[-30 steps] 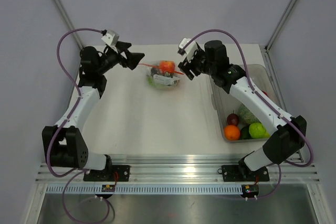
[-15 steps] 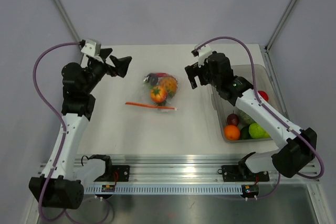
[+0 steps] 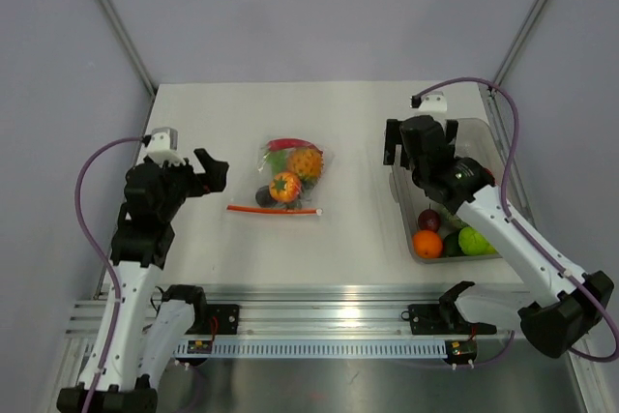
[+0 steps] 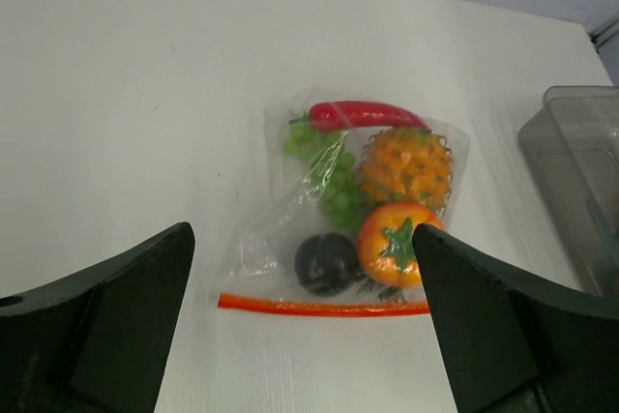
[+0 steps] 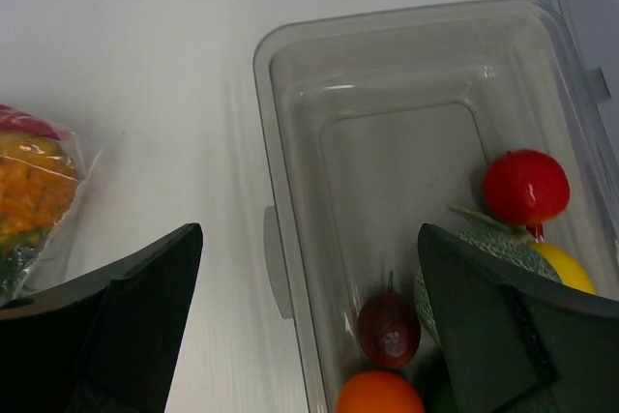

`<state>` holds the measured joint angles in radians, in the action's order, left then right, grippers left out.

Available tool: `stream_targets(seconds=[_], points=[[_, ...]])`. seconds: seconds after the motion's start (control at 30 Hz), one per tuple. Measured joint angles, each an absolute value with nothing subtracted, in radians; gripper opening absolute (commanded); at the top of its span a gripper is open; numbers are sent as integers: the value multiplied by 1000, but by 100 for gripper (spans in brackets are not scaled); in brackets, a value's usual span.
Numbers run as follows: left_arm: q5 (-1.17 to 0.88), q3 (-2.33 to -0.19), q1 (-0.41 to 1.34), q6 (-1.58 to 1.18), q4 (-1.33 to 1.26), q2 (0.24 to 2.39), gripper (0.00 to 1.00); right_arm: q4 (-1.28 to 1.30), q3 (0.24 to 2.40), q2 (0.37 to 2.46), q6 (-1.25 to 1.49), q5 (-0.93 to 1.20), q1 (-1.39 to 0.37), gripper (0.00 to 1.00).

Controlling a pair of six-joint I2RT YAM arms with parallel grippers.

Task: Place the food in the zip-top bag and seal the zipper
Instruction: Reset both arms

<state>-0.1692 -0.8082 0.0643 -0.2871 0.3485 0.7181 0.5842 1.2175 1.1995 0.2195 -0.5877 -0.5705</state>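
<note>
- Centrally on the table (image 3: 232, 253) lies the zip-top bag (image 3: 290, 171), flat, touched by neither arm.
- Its zipper (image 3: 274, 210) runs straight along the bag's near edge.
- Food sits inside the bag: a red chili (image 4: 363, 114), green grapes (image 4: 331, 179), a pineapple (image 4: 406, 163), an orange piece with a green top (image 4: 397, 244) and a dark purple piece (image 4: 326, 262).
- Left of the bag, apart from it, the left gripper (image 3: 208, 171) hangs with fingers spread, empty.
- Right of the bag, the right gripper (image 3: 422, 142) is spread and empty over the clear bin (image 5: 387, 142).
- More toy pieces lie in the bin.
</note>
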Motion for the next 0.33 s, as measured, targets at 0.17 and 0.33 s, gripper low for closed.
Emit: stream_targets(seconds=[0.17, 0.33], points=[[-81, -721, 64, -308, 423, 561, 99, 669, 1134, 1105, 319, -637, -570, 99], [-41, -715, 64, -324, 428, 566, 99, 695, 1023, 1040, 406, -653, -570, 100]])
